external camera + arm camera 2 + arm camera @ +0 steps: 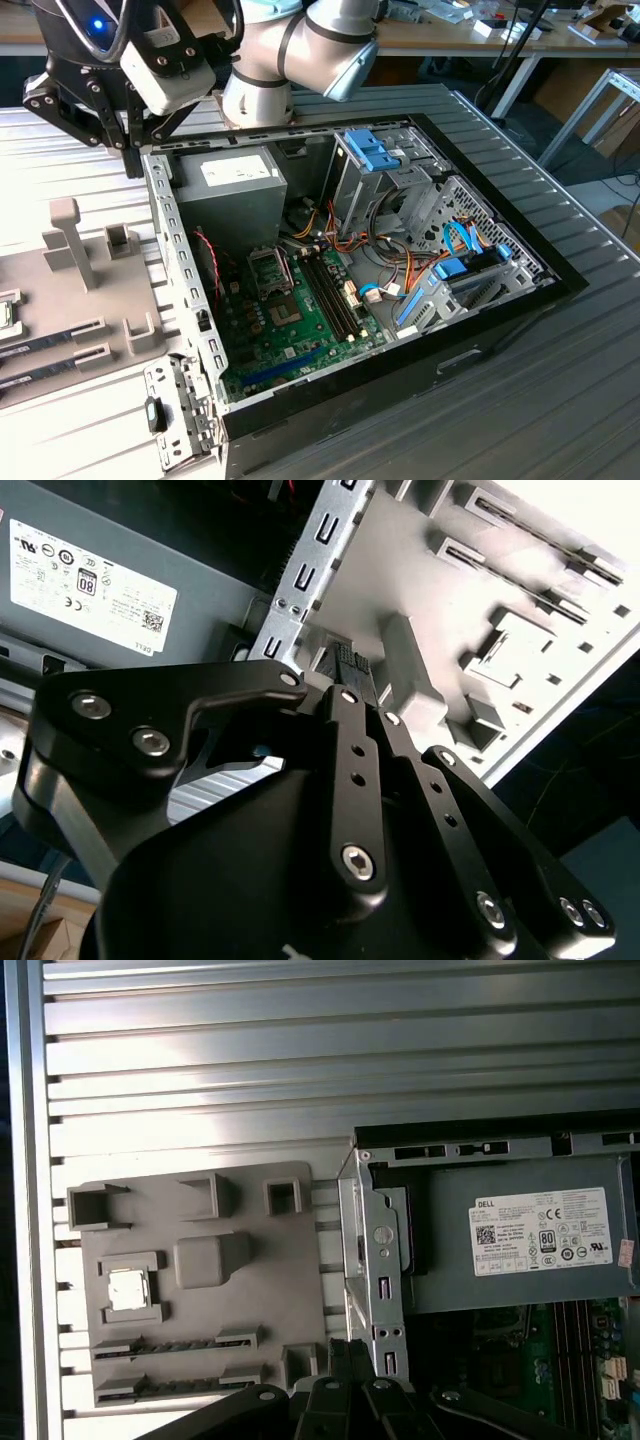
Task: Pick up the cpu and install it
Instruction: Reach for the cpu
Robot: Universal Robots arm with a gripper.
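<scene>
Hovering above the seam where the grey tray (270, 1290) meets the computer case (480, 1148), the hand (347, 1348) has its fingers set narrow, tips together, and holds nothing; in the exterior view the hand (132, 160) stands over the case corner nearest the arm. The cpu (128, 1288) lies flat in a square recess on the side of the tray away from the case, near a raised block (205, 1258) and well apart from the hand. Probable faults, as a judgement: the chip is thin and sits low inside its recess, so fingers kept this narrow would strike the lid rather than straddle it; a skewed grip on the smooth lid could let it tilt or slip; the perforated steel flange (385, 1260) of the case lies close under the fingers and could snag them. Materials: the cpu lid is bright, smooth, square metal; the tray is matte grey plastic with boxy pockets and slotted rails; the surface (300, 1060) is ribbed, reflective metal; the motherboard (290, 330) is green and densely populated; the hand is black, rigid linkage with exposed bolt heads
</scene>
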